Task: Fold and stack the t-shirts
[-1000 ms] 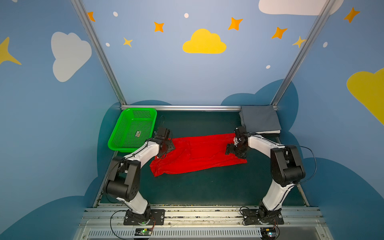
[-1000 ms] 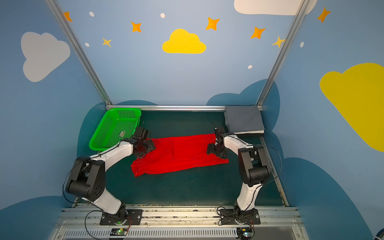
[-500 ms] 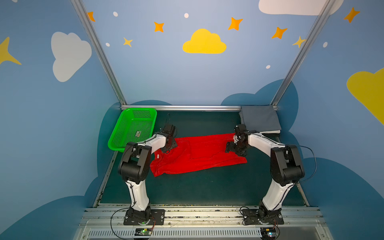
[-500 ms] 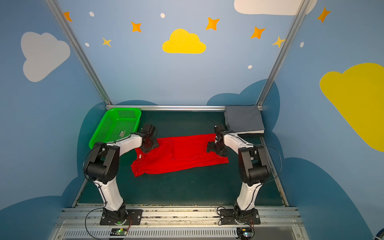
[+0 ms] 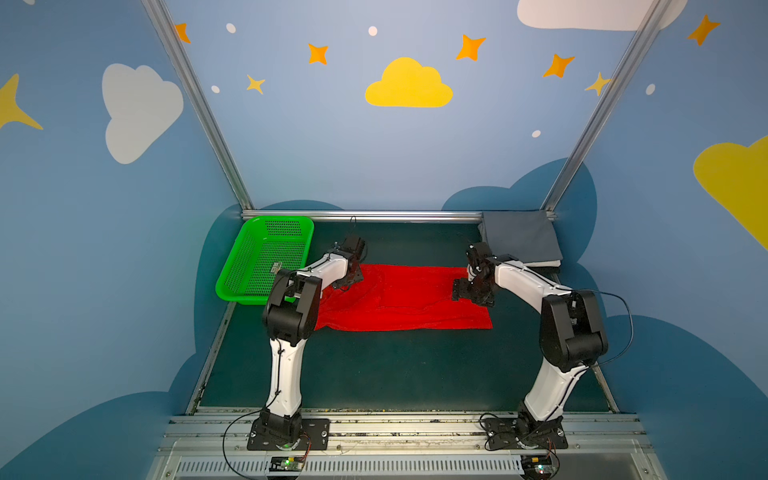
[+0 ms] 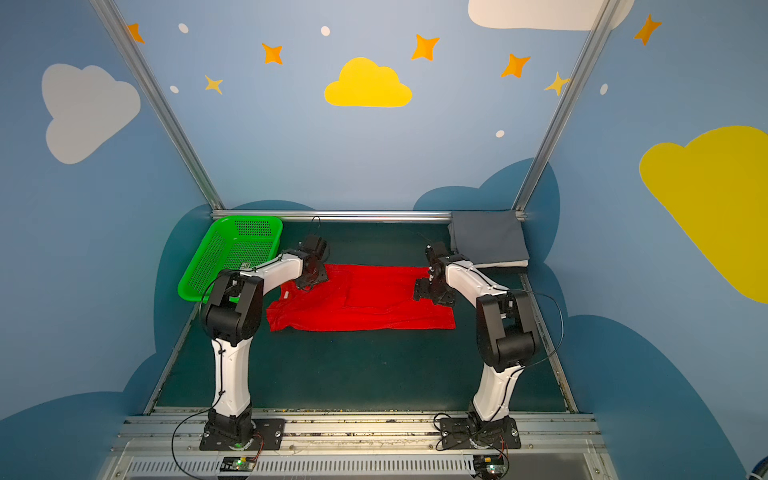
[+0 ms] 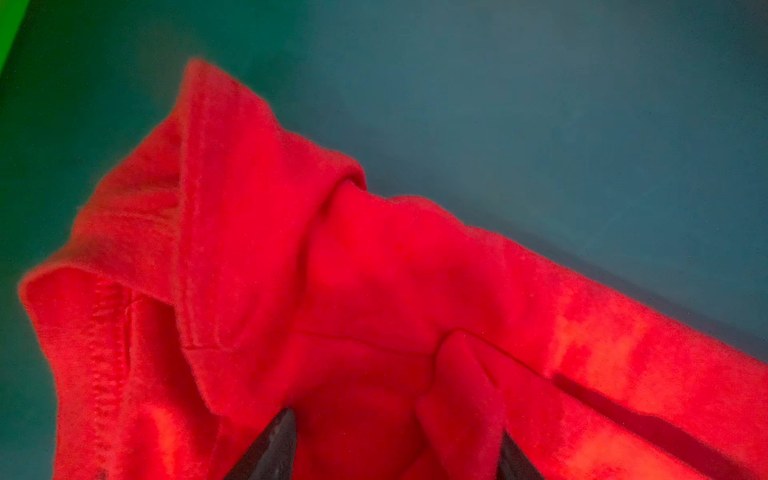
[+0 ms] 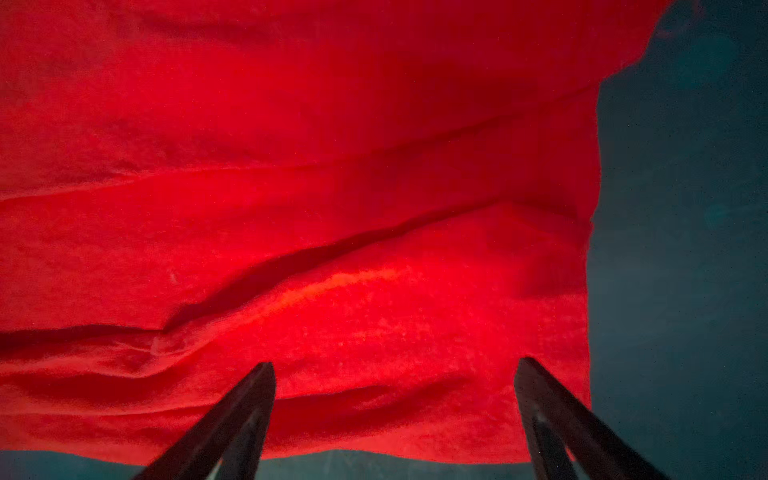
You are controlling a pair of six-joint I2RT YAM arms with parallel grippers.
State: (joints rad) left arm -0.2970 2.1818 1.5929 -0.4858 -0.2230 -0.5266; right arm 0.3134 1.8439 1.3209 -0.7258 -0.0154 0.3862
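1. The green perforated plastic basket (image 5: pixel 266 259) sits at the far left of the worktop (image 5: pixel 395 374). It holds only a small flat tag (image 5: pixel 275 267) on its mesh floor.
2. At the far right corner lies a square folded grey t-shirt (image 5: pixel 519 239), smooth and flat. A white folded edge (image 5: pixel 545 262) shows beneath it.
3. The red t-shirt (image 5: pixel 399 299) lies mid-worktop as a long, soft, wrinkled band. A small white neck label (image 6: pixel 286 294) shows at its left end.
4. The left end effector (image 7: pixel 395 453) is down on the bunched sleeve end. Its fingers (image 7: pixel 274 449) stand moderately apart, with a raised pleat of cloth between them. I cannot tell whether the cloth is pinched.
5. The right end effector (image 8: pixel 399 419) is spread wide over the shirt's right end, near its straight edge, and holds nothing.
6. Since a second ago, the left arm's elbow has swung from low and outward to upright above its base. The shirt's outline and the right arm are almost unchanged.
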